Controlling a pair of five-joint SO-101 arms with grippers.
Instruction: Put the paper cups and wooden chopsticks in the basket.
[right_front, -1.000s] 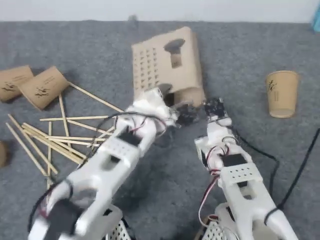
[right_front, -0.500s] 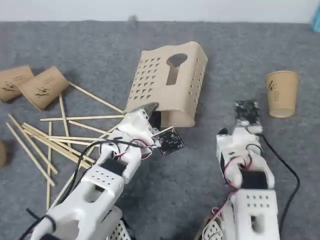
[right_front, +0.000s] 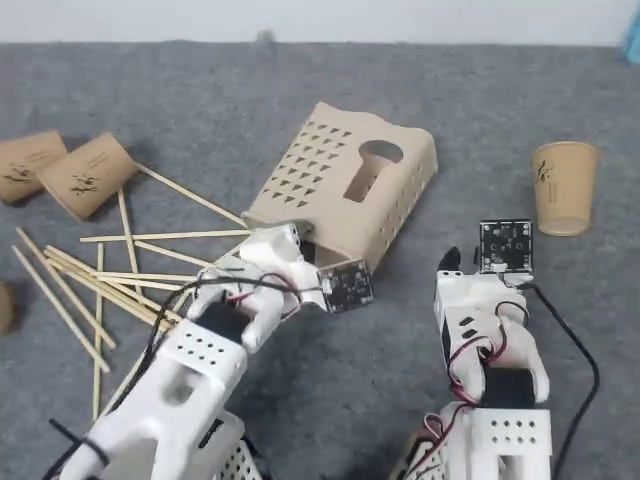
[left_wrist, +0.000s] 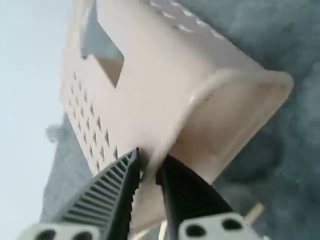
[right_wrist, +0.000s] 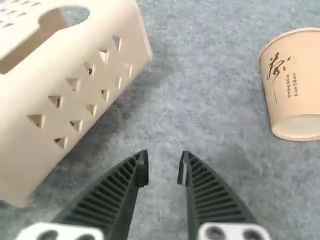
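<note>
The left pincer (left_wrist: 150, 167) is clamped on the rim of the tipped beige perforated plastic basket (right_front: 340, 190). The right pincer (right_wrist: 162, 167), slightly apart, hovers over open grey table (right_front: 450, 100). A brown paper cup (right_front: 565, 187) with dark brush writing sits right, and wooden chopsticks (right_front: 120, 270) lie scattered left.

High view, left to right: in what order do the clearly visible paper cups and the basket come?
first paper cup on its side → second paper cup on its side → basket → lone paper cup at the right

The basket (right_front: 340, 185) lies tipped mid-table; chopsticks (right_front: 160, 236) and two paper cups (right_front: 88, 175) to its left; a lone cup (right_front: 565, 187) right.
</note>
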